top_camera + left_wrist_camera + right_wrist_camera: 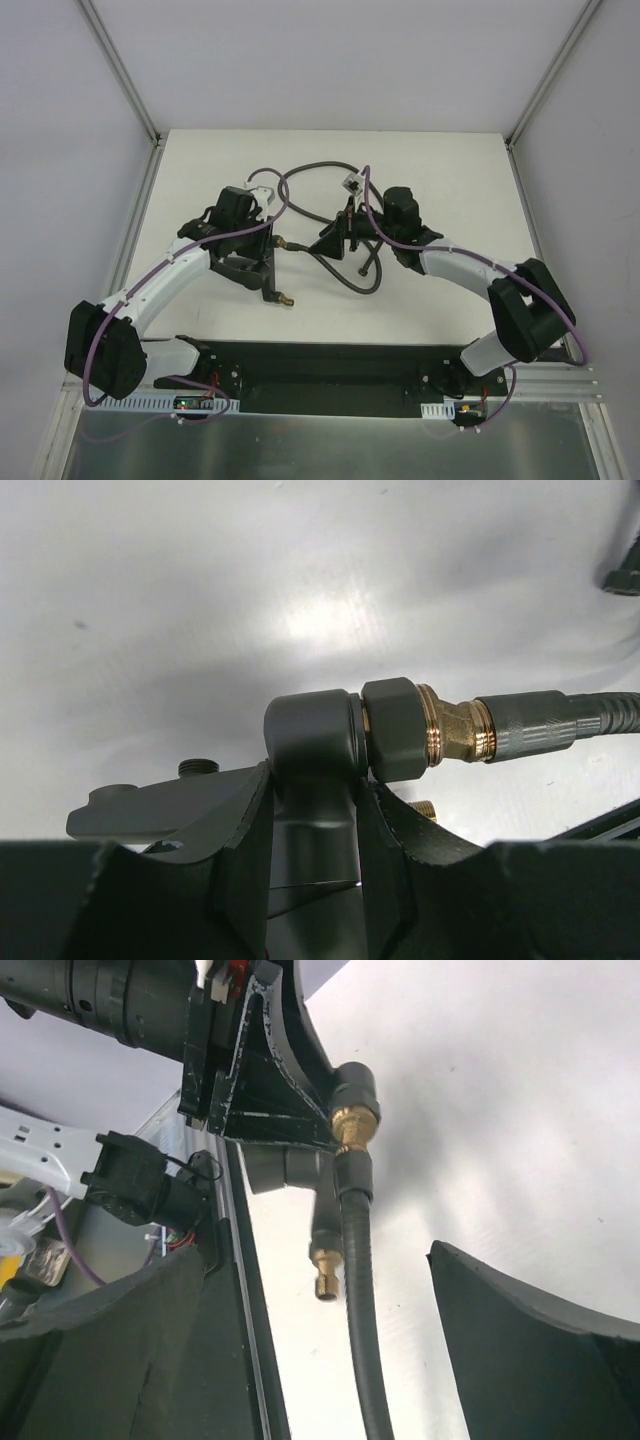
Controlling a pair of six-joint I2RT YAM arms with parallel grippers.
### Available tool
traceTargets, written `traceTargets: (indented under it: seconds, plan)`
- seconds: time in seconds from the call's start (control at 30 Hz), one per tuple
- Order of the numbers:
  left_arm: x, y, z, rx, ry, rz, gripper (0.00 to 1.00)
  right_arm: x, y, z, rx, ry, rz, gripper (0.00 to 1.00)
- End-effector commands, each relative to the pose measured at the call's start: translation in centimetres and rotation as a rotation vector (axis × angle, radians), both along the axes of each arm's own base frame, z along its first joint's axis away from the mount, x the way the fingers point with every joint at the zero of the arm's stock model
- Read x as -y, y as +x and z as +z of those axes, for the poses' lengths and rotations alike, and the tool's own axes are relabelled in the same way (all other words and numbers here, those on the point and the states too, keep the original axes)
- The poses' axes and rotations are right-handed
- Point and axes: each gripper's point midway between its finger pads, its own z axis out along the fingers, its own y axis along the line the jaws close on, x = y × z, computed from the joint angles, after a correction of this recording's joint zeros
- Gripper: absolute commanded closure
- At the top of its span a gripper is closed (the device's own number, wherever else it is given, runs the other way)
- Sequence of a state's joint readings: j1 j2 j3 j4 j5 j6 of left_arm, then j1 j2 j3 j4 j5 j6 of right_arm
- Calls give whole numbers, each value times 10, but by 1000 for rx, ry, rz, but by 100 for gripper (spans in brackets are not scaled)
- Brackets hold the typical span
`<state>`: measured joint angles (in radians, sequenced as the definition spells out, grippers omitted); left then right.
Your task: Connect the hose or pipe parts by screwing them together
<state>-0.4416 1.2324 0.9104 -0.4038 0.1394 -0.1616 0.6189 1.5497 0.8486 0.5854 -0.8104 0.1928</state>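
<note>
My left gripper [315, 780] is shut on the stem of the black T-shaped fitting [310, 730], held just above the table. The hose's dark end [400, 742] sits on the brass connector that sticks out of the fitting's side port. The dark-grey hose [560, 720] leads off to the right. In the right wrist view, my right gripper [318, 1280] stands open around the hose [362, 1340] without touching it. A brass tip of the fitting [326, 1282] hangs beside it. From above, the left gripper [268, 262] and right gripper [335, 240] face each other mid-table.
The rest of the hose [357, 287] loops over the table behind and beside the right gripper. Purple cables [275, 180] run along both arms. A dark rail [320, 365] with the arm bases lines the near edge. Grey walls [60, 150] enclose the table.
</note>
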Motion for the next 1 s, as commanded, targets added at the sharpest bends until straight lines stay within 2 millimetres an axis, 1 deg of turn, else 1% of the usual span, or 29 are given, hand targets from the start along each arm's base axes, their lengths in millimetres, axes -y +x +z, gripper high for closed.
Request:
traceTargets:
  seconds: [0.0,0.03,0.07,0.1,0.13,0.17,0.2,0.23,0.27,0.3,0.33,0.37,0.4,0.43,0.47,0.5,0.53,0.57,0.6,0.63,0.7,0.73,0.77,0.8,0.87,0.9,0.93,0.97]
  plan:
    - [-21,15,26,14,33,77,100,22,12,14,79,-116,-137,4]
    - [-33,22,28,2,56,113,100,36,19,-4,10,-226,-230,4]
    - [-42,17,11,-84,105,128,100,40,25,8,14,-248,-269,4]
    - [-48,18,6,-108,133,143,100,45,25,5,7,-292,-283,4]
    - [-60,25,6,-110,174,177,100,54,19,-3,-22,-362,-284,4]
    - [-65,24,-4,-155,203,186,100,58,18,-1,-18,-377,-301,4]
    - [-71,26,-7,-164,228,201,100,63,16,-4,-20,-393,-317,4]
    - [-73,30,-8,-169,234,206,100,67,17,-5,-7,-396,-340,4]
    - [-76,32,-16,-201,238,215,100,74,10,-8,4,-397,-355,4]
    - [-77,33,-19,-220,243,220,100,78,9,-8,17,-395,-372,4]
    - [-78,39,-18,-221,244,222,98,86,14,-8,41,-403,-429,4]
    - [-81,42,-29,-258,256,231,98,95,14,-2,67,-399,-471,4]
    - [-83,42,-33,-282,270,234,97,104,15,-8,48,-415,-528,4]
    - [-85,47,-33,-287,275,245,97,119,18,-13,49,-456,-601,4]
    - [-87,48,-41,-317,289,249,96,127,18,-6,65,-452,-636,4]
    - [-90,50,-44,-327,298,255,95,133,16,-9,53,-465,-665,4]
    - [-91,52,-45,-333,302,260,94,146,18,-12,57,-503,-723,4]
    - [-92,53,-51,-352,314,262,92,153,16,-8,68,-503,-749,4]
    - [-96,54,-54,-359,325,276,91,159,16,-8,66,-514,-774,4]
    - [-98,56,-55,-365,333,284,90,170,14,-10,70,-542,-815,4]
    - [-102,56,-62,-392,350,293,86,179,13,-11,70,-566,-848,4]
    - [-103,58,-61,-391,348,302,84,187,10,-13,71,-585,-871,4]
    - [-103,57,-62,-400,350,303,82,190,10,-13,71,-589,-885,4]
    - [-102,58,-61,-398,347,306,74,192,10,-13,71,-590,-894,4]
    - [-102,61,-55,-384,338,320,65,194,8,-12,62,-589,-904,4]
    - [-101,62,-51,-373,331,320,57,194,7,-11,58,-587,-903,4]
    - [-99,66,-46,-362,317,326,53,195,6,-11,54,-596,-901,4]
    - [-94,67,-38,-346,288,316,49,196,6,-6,64,-602,-902,4]
